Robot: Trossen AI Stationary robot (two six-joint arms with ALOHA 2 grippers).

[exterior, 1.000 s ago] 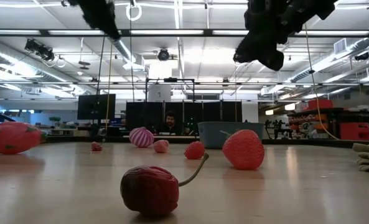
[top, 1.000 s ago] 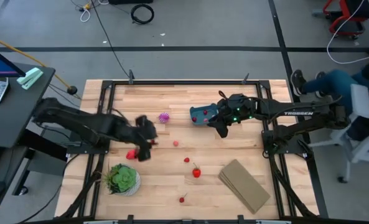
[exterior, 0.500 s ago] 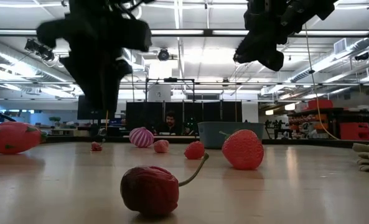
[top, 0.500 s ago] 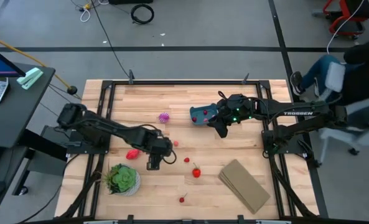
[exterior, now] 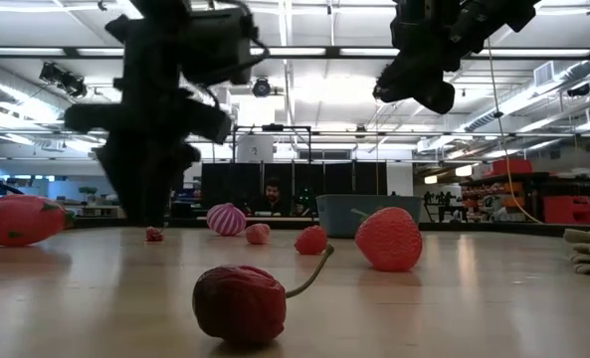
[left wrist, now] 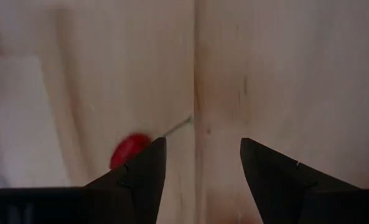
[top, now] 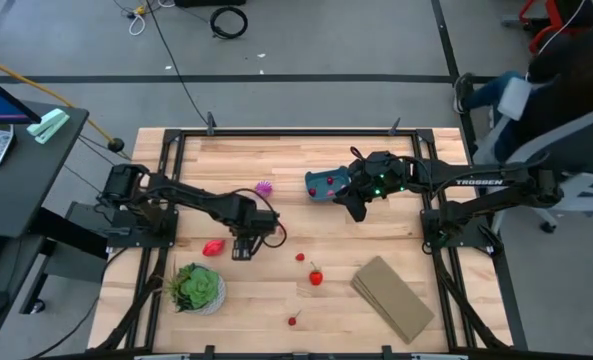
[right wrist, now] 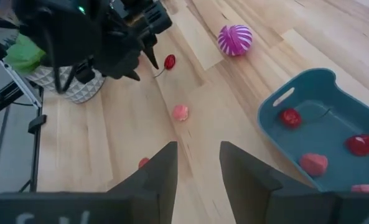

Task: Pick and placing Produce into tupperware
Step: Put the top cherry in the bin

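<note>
Four pieces of produce [right wrist: 313,163] lay inside the teal tub [right wrist: 333,93] in the right wrist view: two red, two pinker, one cut by the frame edge. Tub had low walls, rounded corners and a slot in its rim; in the high view it sat at the far middle of the desk [top: 396,235], partly under the right claw [top: 356,204]. Right claw was spread and empty. Loose on the desk: a striped purple ball [top: 265,187], a pink-red fruit [top: 213,246], a strawberry [top: 316,277], a cherry [top: 293,320]. Left claw [top: 242,249] pointed down near the desk's centre, fingers apart, a stemmed red cherry [left wrist: 128,150] just beside one finger [left wrist: 137,177]. Desk was pale wood planks in a black frame. Potted plant [top: 197,288] near left; tan block [top: 393,298] near right. Grey floor around; a person [exterior: 272,194] sat far behind in the low view.
</note>
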